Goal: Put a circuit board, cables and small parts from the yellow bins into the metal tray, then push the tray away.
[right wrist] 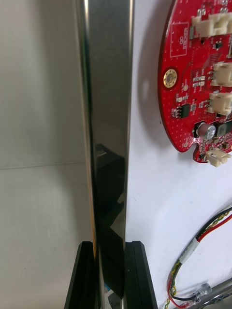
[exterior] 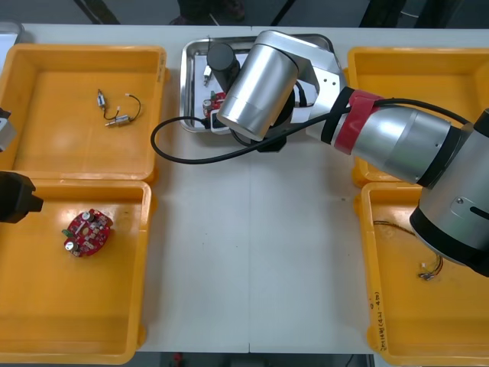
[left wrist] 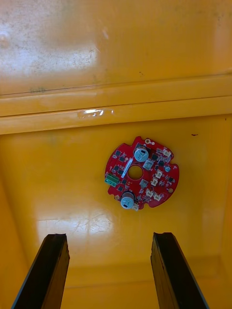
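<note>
Right arm is reaching across the desk [exterior: 252, 252] to the metal tray [exterior: 191, 84], which is sitting at the middle of the far edge. Right hand [right wrist: 111, 244] is clamping the tray's shiny rim, fingers narrow, one on each side of the wall.

Inside the tray, a red circuit board [right wrist: 203, 72] is lying flat on the white floor, with a red and yellow cable [right wrist: 193, 251] near it. The right arm's own black cable [exterior: 155, 145] is hanging in the air over the desk just beside the tray's near rim.

Left hand [left wrist: 110, 235] is hovering over the yellow bin [exterior: 147, 252] at the near left corner, fingers wide and holding nothing. It is hanging above a second circuit board [left wrist: 141, 173] lying on the bin floor.
</note>
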`<state>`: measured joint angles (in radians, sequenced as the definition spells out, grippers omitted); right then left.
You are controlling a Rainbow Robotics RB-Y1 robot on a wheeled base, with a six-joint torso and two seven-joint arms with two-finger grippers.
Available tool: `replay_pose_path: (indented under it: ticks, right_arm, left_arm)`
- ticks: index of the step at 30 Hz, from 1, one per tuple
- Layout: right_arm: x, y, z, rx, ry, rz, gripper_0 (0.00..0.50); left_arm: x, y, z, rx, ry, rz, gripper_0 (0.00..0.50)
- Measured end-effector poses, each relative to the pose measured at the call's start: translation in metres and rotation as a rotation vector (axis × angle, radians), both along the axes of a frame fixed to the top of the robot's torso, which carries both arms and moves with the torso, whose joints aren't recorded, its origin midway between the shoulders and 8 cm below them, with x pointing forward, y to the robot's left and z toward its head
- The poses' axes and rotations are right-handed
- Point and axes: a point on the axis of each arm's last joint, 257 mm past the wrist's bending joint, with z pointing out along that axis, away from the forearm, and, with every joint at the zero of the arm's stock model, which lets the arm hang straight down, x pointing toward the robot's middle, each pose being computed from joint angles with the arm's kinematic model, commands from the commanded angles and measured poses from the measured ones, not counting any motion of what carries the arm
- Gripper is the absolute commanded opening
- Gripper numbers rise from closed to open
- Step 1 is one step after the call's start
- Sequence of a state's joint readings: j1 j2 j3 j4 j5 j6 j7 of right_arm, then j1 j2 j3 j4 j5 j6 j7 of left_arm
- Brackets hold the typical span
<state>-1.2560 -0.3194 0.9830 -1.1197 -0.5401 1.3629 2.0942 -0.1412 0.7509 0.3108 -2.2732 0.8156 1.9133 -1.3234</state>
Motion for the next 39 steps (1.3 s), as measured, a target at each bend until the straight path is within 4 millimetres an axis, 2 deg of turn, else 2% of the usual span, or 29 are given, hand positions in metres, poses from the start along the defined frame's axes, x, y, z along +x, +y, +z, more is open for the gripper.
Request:
replay_pose_path:
  ticks: [15,17,18,19,22,24,33,39]
  right_arm:
    - [0.009,-0.006,-0.001,0.013,-0.009,-0.016,0.000]
    - [0.009,-0.006,-0.001,0.014,-0.009,-0.015,0.123]
    - [0.009,-0.005,-0.001,0.014,-0.010,-0.015,0.271]
    - [0.009,-0.005,-0.001,0.015,-0.010,-0.015,0.361]
    - [0.009,-0.005,-0.001,0.015,-0.009,-0.014,0.468]
    - [0.009,-0.005,-0.001,0.014,-0.009,-0.013,0.500]
    - [0.009,-0.005,0.002,0.020,-0.005,-0.019,0.500]
    - [-0.002,-0.016,0.015,0.020,0.046,-0.074,0.500]
  left_arm:
    - [0.000,0.000,0.000,0.000,0.000,0.000,0.500]
    - [0.000,0.000,0.000,0.000,0.000,0.000,0.500]
    - [0.000,0.000,0.000,0.000,0.000,0.000,0.500]
    - [0.000,0.000,0.000,0.000,0.000,0.000,0.500]
    - [0.000,0.000,0.000,0.000,0.000,0.000,0.500]
    - [0.000,0.000,0.000,0.000,0.000,0.000,0.500]
    - [0.000,0.000,0.000,0.000,0.000,0.000,0.500]
    - [0.000,0.000,0.000,0.000,0.000,0.000,0.500]
